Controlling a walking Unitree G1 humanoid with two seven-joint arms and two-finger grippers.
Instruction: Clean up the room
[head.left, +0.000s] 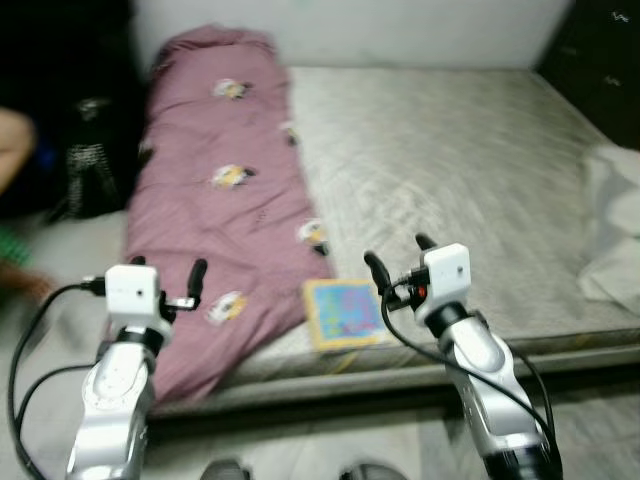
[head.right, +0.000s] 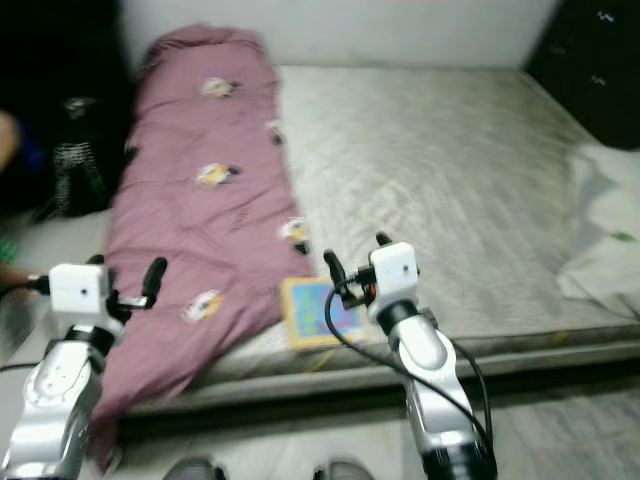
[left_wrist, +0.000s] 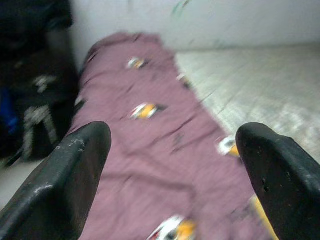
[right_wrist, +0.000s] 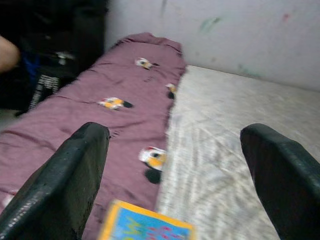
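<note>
Right hand (head.left: 398, 263) open above book (head.left: 343, 312), flat, long axis up the bed (head.left: 450, 160)

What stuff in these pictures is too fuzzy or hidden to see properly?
- Book on the mattress: its cover drawing is blurred in the head views, and the right wrist view's edge cuts it off.
- Prints on the purple blanket: smeared by blur, so the figures are unclear.
- Dark thing beside the bed: in shadow, unidentifiable.
- White cloth: cut by the right edge.
- Left gripper and right gripper: both open and empty.
</note>
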